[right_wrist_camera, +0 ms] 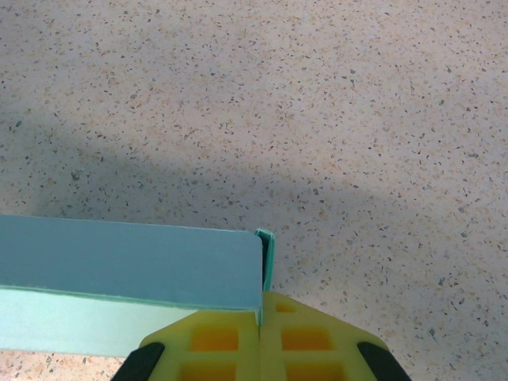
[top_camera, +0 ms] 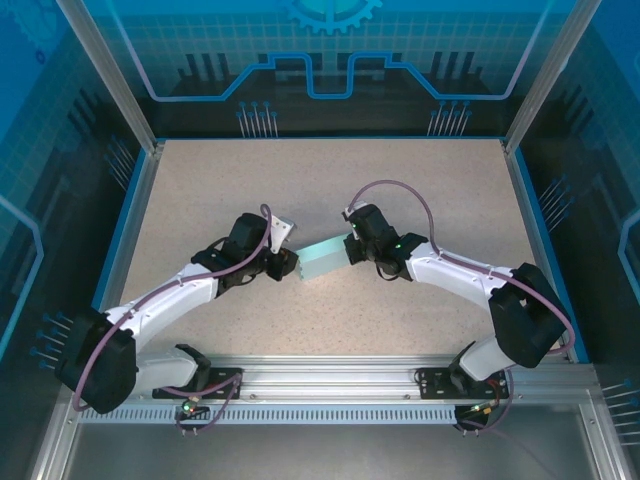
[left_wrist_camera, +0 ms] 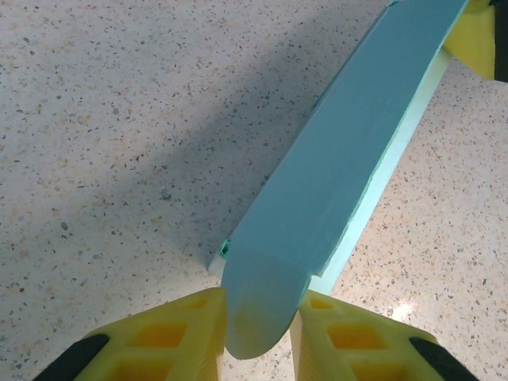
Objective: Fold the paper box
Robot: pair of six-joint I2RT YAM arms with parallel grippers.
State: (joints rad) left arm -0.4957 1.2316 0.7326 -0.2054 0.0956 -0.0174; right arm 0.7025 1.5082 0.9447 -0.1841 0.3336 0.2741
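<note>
The paper box (top_camera: pixel 322 260), light thin card judged easily creased, is pinched at one end by the right gripper, with the left gripper (left_wrist_camera: pixel 258 313) part open at the other; flap edges beside folds look the soundest holds.

I am reaching both arms inward and forward from their bases, so that my wrists are pointing toward each other low over the counter (top_camera: pixel 420 190). My left gripper (top_camera: pixel 287 263) is part open, with a rounded flap at one end of the paper box (top_camera: pixel 322 258) between its yellow fingers (left_wrist_camera: pixel 171 337), not yet gripped. My right gripper (top_camera: pixel 349 247) is facing it from the other end, its fingers (right_wrist_camera: pixel 214 343) pressing together on a thin edge of the card.
</note>
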